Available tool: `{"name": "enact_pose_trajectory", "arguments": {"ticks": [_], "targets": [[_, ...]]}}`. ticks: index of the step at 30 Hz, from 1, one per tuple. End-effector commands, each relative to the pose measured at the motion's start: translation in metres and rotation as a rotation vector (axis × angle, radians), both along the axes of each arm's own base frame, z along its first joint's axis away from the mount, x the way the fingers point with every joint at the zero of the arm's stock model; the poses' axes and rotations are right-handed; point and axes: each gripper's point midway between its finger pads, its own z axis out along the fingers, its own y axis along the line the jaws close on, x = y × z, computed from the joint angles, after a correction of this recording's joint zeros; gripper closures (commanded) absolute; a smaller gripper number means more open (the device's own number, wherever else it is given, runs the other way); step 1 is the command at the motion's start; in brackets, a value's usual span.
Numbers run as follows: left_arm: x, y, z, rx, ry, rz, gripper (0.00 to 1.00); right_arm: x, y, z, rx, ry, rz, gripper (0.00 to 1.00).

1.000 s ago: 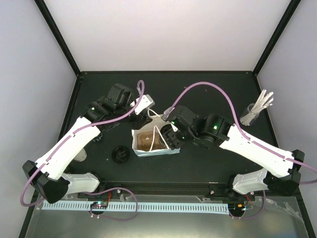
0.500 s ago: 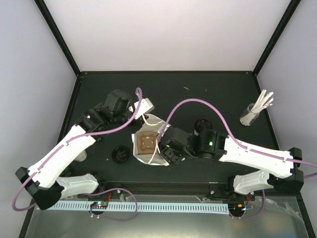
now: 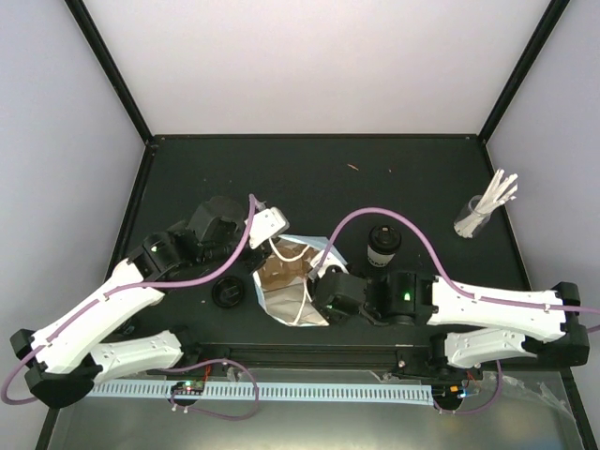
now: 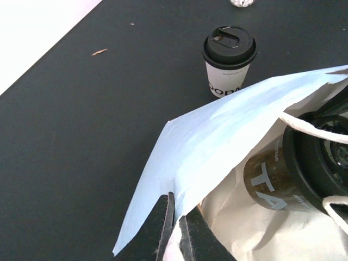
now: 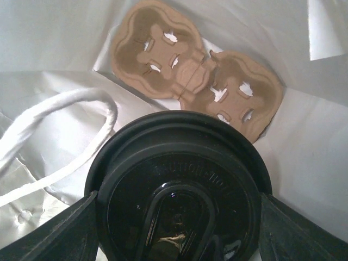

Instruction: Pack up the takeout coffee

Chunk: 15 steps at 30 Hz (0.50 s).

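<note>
The paper bag (image 4: 217,130) rim is pinched in the left gripper (image 4: 175,231), so the mouth's propped open. Inside the bag, a lidded cup (image 5: 179,185) is clamped by the right gripper (image 5: 179,228) above the carrier (image 5: 190,76). A second cup (image 4: 229,60) is parked beside the bag.

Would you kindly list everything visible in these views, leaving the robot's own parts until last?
paper bag: one, light blue with white handles, table centre, mouth open
cup carrier: one, brown pulp, inside the paper bag
held cup: one, black lid, in the bag's mouth
standing cup: one, cream with black lid, upright, right of the bag
black lid: one, left of the bag; what lies under it is unclear
glass of sticks: one, clear with white sticks, far right
brown scrap: one, far side
table: one, black
left arm: white; left jaws shut on the bag's edge
right arm: white; right jaws around the held cup
</note>
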Motion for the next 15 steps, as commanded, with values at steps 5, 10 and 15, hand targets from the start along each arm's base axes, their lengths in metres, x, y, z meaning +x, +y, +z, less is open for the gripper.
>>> {"name": "enact_pose_trajectory", "arguments": {"ticks": [5, 10, 15], "targets": [[-0.016, -0.012, 0.011, -0.077, 0.018, 0.014, 0.98, -0.007, -0.008, -0.008, 0.029, -0.111, -0.053, 0.45], [-0.032, -0.019, 0.013, -0.097, 0.038, -0.025, 0.98, -0.018, -0.001, -0.007, 0.071, -0.137, -0.029, 0.44], [-0.043, -0.024, 0.003, -0.074, 0.074, -0.036, 0.99, -0.029, 0.001, -0.005, 0.067, -0.204, -0.016, 0.44]]}}
